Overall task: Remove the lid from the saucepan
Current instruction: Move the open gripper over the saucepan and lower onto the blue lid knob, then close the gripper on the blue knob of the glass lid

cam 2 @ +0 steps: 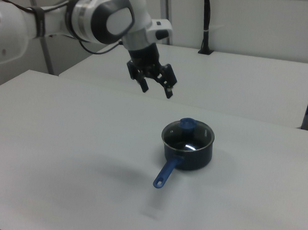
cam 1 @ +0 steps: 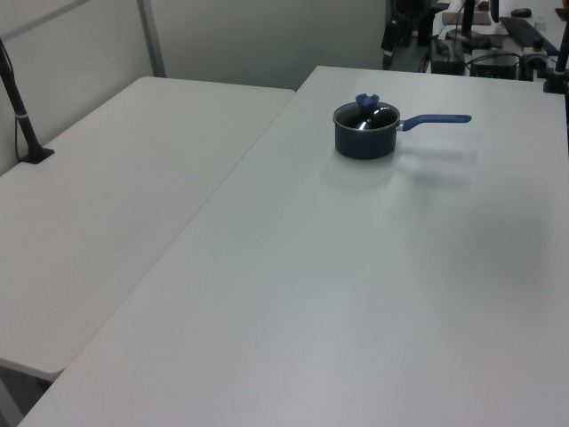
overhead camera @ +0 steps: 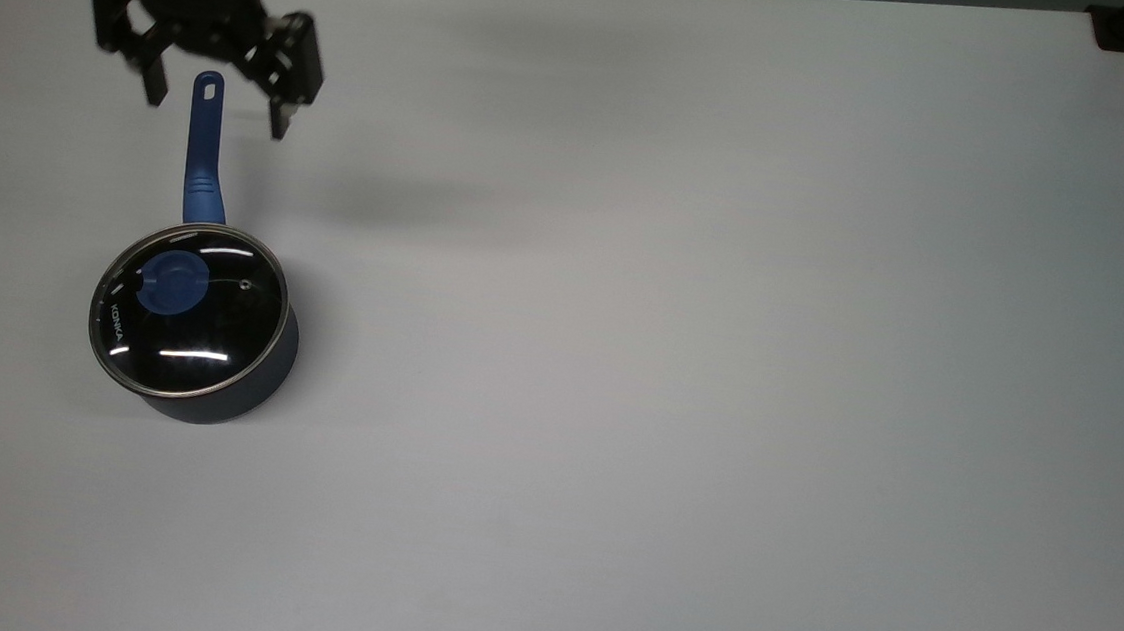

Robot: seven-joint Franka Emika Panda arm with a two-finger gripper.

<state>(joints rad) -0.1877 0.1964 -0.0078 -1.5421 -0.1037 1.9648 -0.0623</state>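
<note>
Lid on saucepan, mid-table.

Lid on saucepan, on table at top view's left; pincer above handle tip, fingers spread.

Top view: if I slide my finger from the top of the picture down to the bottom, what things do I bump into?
gripper → saucepan handle → blue knob on the lid → bare white table
</note>
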